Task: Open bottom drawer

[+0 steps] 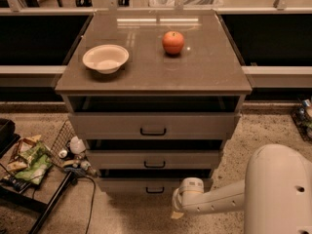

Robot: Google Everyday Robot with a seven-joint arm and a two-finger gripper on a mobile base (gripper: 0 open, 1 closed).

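Note:
The bottom drawer [126,185] is the lowest of three on the grey-brown cabinet [156,77]. Its shallow front carries a small black loop handle [155,190]. The front stands slightly out, with a dark gap above it. My gripper [177,210] is at the end of the white arm [214,203], which reaches in from the lower right. It is low to the floor, just below and right of the bottom drawer's handle, apart from it.
The middle drawer [154,159] and the largest top drawer [153,125] sit above. A white bowl [105,58] and an orange fruit [173,42] rest on the cabinet top. A wire basket, bottles and packets [34,160] lie on the floor at left. The robot's white body [280,194] fills the lower right.

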